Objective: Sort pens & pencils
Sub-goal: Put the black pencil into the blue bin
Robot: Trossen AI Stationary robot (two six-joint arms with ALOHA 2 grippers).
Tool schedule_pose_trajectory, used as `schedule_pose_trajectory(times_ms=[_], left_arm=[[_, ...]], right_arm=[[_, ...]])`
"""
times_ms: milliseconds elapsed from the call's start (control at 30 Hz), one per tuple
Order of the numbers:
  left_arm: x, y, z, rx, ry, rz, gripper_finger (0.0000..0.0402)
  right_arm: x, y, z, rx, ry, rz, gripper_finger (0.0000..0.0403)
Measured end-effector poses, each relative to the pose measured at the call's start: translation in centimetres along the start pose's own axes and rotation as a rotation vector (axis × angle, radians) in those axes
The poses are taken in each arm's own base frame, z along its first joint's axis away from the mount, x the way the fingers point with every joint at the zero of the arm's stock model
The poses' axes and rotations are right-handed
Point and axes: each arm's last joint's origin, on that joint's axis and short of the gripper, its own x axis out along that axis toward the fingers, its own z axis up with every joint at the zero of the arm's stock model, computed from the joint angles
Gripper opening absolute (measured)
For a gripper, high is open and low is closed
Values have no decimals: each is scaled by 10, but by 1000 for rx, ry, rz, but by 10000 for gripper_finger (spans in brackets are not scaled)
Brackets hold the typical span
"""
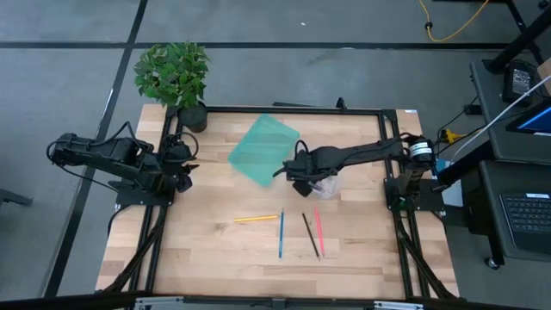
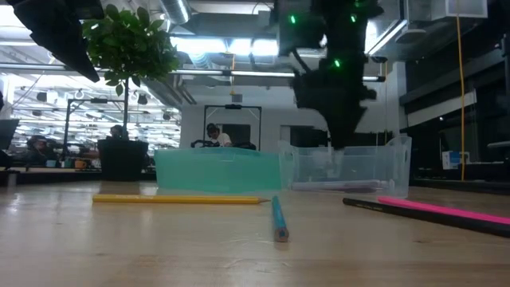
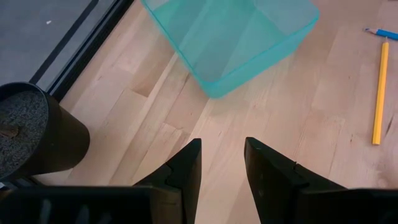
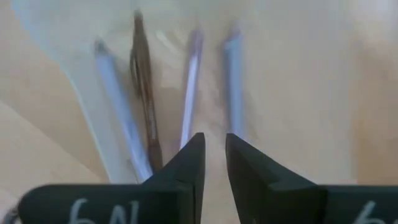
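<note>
Overhead, the table [image 1: 215, 258] carries a green bin [image 1: 263, 150] near its far middle and a clear bin [image 1: 325, 185] just beside it to the right. The right gripper [image 1: 301, 187] hangs over the clear bin; its jaws stand narrow, with a slim gap and nothing visibly between them. Its wrist camera looks down on four sticks lying roughly side by side in the clear bin: a grey-blue stick [image 4: 121, 118], a brown stick [image 4: 144, 93], a lavender stick [image 4: 191, 87] and a fourth pale stick [image 4: 233, 81], the last too blurred to colour with confidence.

Four more sticks lie loose on the bare wood nearer the front edge: a yellow pencil [image 1: 256, 219], a blue pencil [image 1: 281, 233], a black pencil [image 1: 309, 235] and a pink pencil [image 1: 318, 231], the last two close together.

The left gripper [image 1: 183, 164] waits at the left side beside a potted plant [image 1: 175, 76], jaws parted and empty.
</note>
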Motion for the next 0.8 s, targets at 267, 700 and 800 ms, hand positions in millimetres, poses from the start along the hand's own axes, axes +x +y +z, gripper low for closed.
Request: schedule_pose_trajectory(times_ms=[267, 700, 800], left_arm=[[0, 0, 0, 0, 5, -8, 115], [0, 0, -1, 4, 10, -8, 115], [0, 0, -1, 4, 9, -8, 115]], right_arm=[[-70, 31, 7, -54, -150, 178, 67], [-91, 102, -92, 78, -41, 355, 15], [-78, 105, -110, 122, 10, 321, 5]])
